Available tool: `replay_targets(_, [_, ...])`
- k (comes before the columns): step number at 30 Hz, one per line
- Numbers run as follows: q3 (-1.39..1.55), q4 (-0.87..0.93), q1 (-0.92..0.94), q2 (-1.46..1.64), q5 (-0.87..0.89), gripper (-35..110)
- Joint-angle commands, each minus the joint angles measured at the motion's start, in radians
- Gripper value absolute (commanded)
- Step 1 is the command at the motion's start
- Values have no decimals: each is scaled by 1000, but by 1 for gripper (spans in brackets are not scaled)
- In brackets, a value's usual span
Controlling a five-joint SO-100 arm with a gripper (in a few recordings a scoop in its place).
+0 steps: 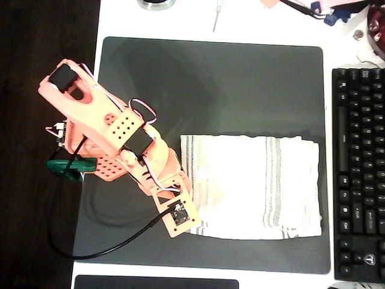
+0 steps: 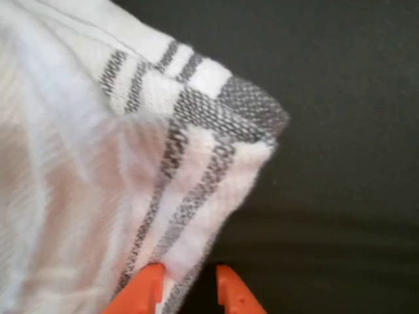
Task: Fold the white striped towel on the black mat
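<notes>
Near the striped corner of the white striped towel (image 2: 131, 163) with the pincer (image 2: 190, 288) open. Lying already doubled on the black mat (image 1: 210, 78), awaiting another fold, seemingly.

Above the white striped towel (image 1: 252, 183), the upper half of the black mat (image 1: 210, 84) lies bare, open for passage. A black keyboard (image 1: 359, 174) borders the mat's right edge. The orange arm (image 1: 114, 138) overhangs the mat's left side, with its black cable (image 1: 105, 251) looping across the lower-left corner.
</notes>
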Motion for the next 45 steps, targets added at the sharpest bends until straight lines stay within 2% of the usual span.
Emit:
replay_targets(1, [17, -23, -54, -25, 41, 11])
replay_targets(8, [8, -46, -132, -58, 92, 13])
replay_targets(11, [31, -91, -152, -103, 106, 1])
replay_targets(16, [6, -80, -183, -156, 120, 0])
replay_targets(27, [-373, 535, -140, 166, 32, 0])
replay_targets(32, [-606, 653, -140, 160, -18, 0])
replay_targets(37, [-811, 649, -213, 14, 37, 0])
replay_targets(45, [-1034, 463, -221, -420, 166, 0])
